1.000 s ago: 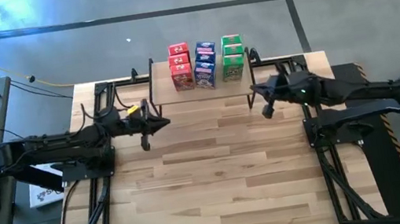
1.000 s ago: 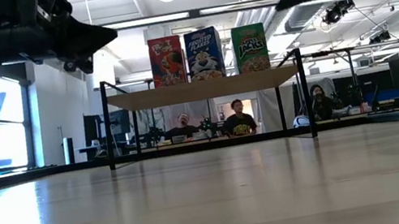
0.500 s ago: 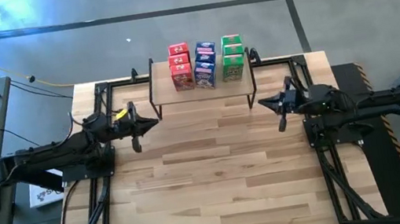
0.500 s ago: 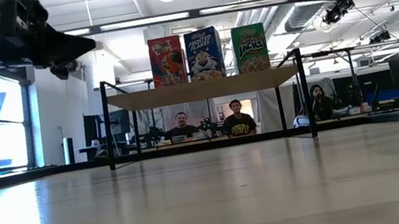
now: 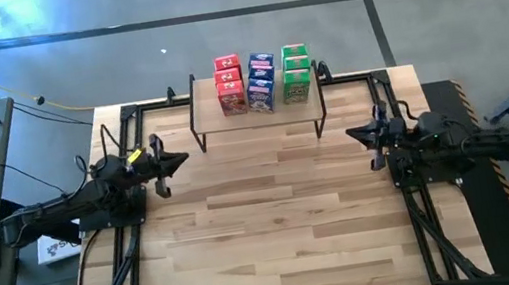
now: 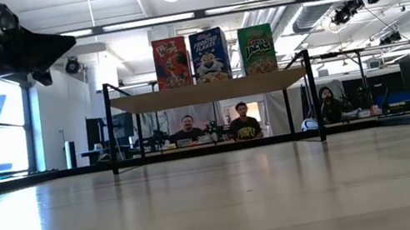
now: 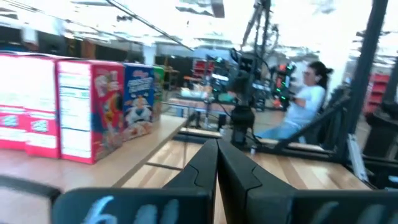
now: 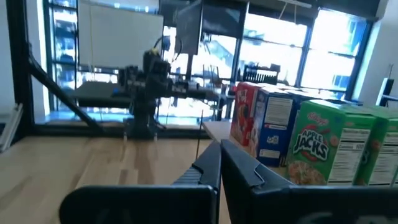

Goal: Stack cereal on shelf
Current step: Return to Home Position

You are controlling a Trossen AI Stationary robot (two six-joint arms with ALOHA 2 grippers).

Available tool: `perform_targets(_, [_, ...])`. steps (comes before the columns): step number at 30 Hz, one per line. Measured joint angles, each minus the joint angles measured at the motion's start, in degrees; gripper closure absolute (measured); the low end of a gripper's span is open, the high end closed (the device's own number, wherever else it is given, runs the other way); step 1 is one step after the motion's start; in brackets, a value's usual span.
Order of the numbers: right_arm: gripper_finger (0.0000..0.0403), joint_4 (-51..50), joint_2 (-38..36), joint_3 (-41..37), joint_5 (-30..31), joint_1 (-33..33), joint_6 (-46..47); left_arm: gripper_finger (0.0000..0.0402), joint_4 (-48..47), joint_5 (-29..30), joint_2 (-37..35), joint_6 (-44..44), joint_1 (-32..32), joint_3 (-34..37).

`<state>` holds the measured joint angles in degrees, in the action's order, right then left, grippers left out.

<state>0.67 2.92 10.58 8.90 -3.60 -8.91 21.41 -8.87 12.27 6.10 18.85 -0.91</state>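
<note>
Since the picture of half a second ago, both arms have pulled back from the middle toward the table's side edges. In the overhead view, the left gripper (image 5: 176,159) is now at centre left of the frame. The right gripper (image 5: 356,133) is at centre right. Both are well apart from the shelf (image 5: 206,109) and point inward across the bare wooden table (image 5: 275,210).

The left wrist view shows that arm's two dark fingers (image 7: 199,171) pressed together with nothing between them. The right wrist view shows the same for the right arm's fingers (image 8: 200,169), closed and empty.

The shelf stands at upper centre of the overhead frame, at the table's far edge. The cereal boxes stand on its light top board in three short rows side by side, running front to back. The red boxes (image 5: 230,83) are on the left, the blue boxes (image 5: 262,81) in the middle, and the green boxes (image 5: 296,73) on the right.

In the table-level view, one upright box of each colour faces the camera at upper centre. Under the shelf board, three people (image 6: 244,122) are seated in the room behind.
</note>
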Motion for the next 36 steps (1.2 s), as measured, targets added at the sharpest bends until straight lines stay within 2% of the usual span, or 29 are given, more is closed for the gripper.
perform_targets(2, [0.0403, 0.1, -3.0, -1.8, 0.0, 0.0, 0.0, 0.0399, -1.5, 1.7, -2.1, 0.3, 0.0, 0.3])
perform_targets(9, [0.0403, 0.6, -2.9, -6.1, 2.6, 0.0, 1.8, 0.0399, -6.5, 4.2, -6.2, -0.2, 0.0, 0.3])
perform_targets(16, [0.0403, 3.2, -2.7, -10.0, 4.9, 0.0, 5.1, 0.0399, -12.0, 13.8, -6.3, -0.8, 0.0, 0.2])
perform_targets(24, [0.0403, 3.0, -2.7, -10.0, 9.0, 0.0, 3.3, 0.0399, -16.3, 15.3, -6.3, -2.2, 0.0, 0.2])
perform_targets(28, [0.0403, 3.2, -2.6, -10.0, 12.0, -0.3, 1.4, 0.0399, -17.9, 17.4, -6.3, 0.0, 0.0, 0.2])
perform_targets(36, [0.0403, 3.2, -2.1, -10.0, 12.4, -1.0, 0.9, 0.0399, -19.5, 18.5, -6.3, 1.6, 0.0, 0.2])
